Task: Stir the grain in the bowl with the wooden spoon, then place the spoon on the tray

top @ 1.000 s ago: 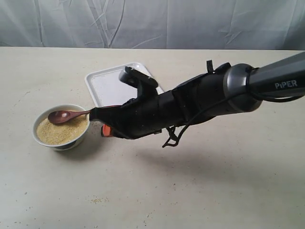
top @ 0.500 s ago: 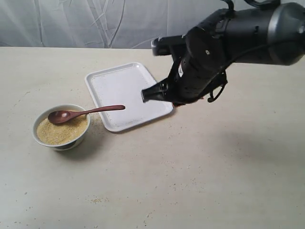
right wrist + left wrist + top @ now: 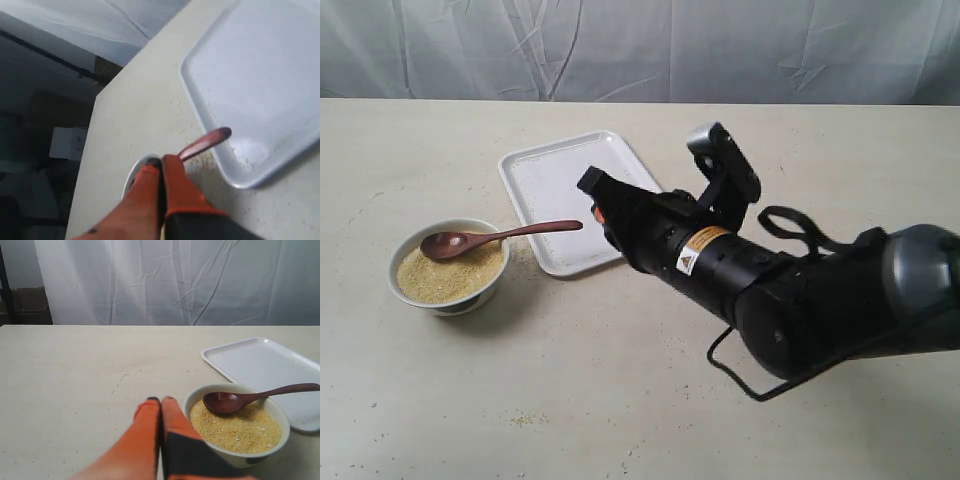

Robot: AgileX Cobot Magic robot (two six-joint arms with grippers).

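Observation:
The white bowl [image 3: 448, 290] stands on the table at the left, filled with yellow-tan grain [image 3: 440, 280]. The dark wooden spoon [image 3: 510, 234] rests with its scoop on the grain and its handle sticking out over the bowl rim toward the white tray [image 3: 555, 175]. My right gripper [image 3: 590, 190] hovers shut over the tray's near part, just beside the handle's end and apart from it. In the right wrist view its fingertips [image 3: 161, 161] are pressed together with the spoon handle [image 3: 205, 142] beyond them. My left gripper [image 3: 161, 400] is shut and empty, well short of the bowl [image 3: 235, 452].
The right arm's thick black body [image 3: 800, 300] spans the table's right half and hides the tray's near right corner. A few stray grains [image 3: 525, 418] lie on the table in front. A grey curtain [image 3: 640, 45] hangs behind the far edge.
A second ago my right gripper was at the spoon handle by the bowl. It swung away up and right, then came back over the tray. The spoon stays in the bowl.

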